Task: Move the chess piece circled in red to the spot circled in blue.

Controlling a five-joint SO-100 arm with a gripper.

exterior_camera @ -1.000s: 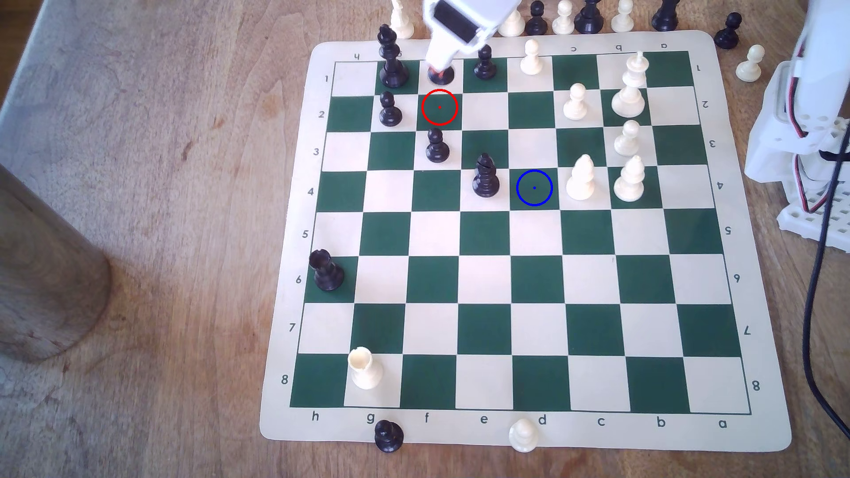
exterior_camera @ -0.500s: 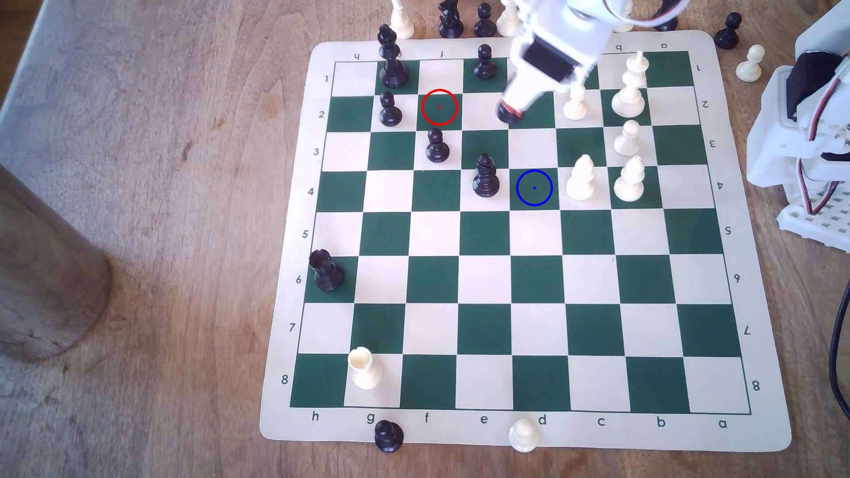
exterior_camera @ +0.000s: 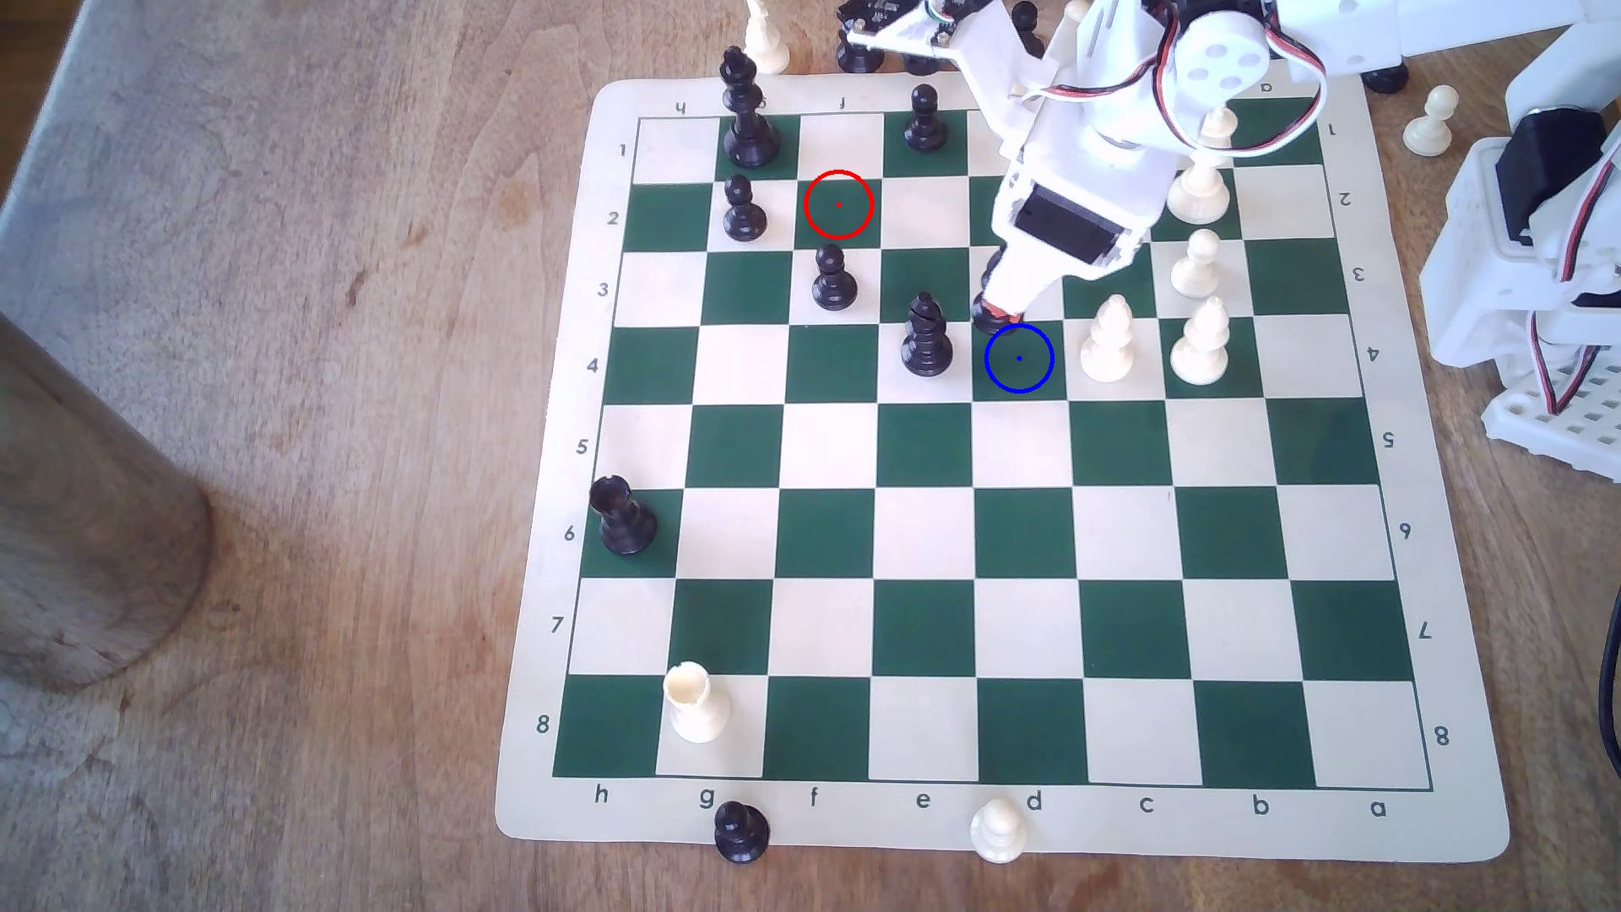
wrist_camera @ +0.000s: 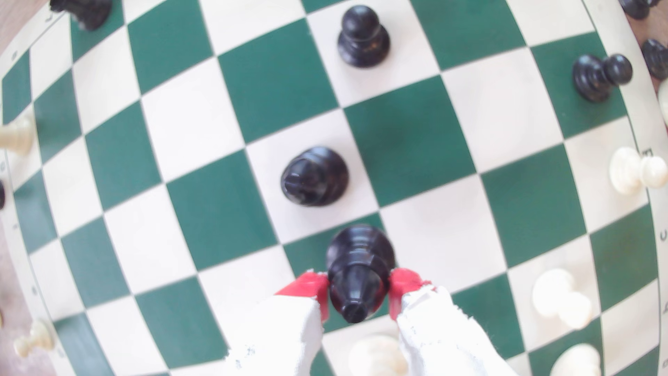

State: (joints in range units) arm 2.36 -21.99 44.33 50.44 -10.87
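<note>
Gripper [wrist_camera: 359, 289] clamped on the chess piece [wrist_camera: 356, 274], red pads [wrist_camera: 307, 285] pinching its neck; piece carried, base apparently off the board, at the far edge of the spot [exterior_camera: 1018, 358] in the exterior view. Step in hand: transport, nearly over target. Next calls for a short advance, then a straight lowering, clear of the slit black bishop [exterior_camera: 926, 338] and white bishop [exterior_camera: 1109, 340] flanking the square. Earlier the piece hung two ranks back.

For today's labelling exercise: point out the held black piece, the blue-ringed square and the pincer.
held black piece [wrist_camera: 356, 274]: wrist view, on its ringed collar.
blue-ringed square [exterior_camera: 1039, 379]: exterior view, on bare green inside the ring.
pincer [wrist_camera: 359, 293]: wrist view, midway between the red fingertips.
</note>
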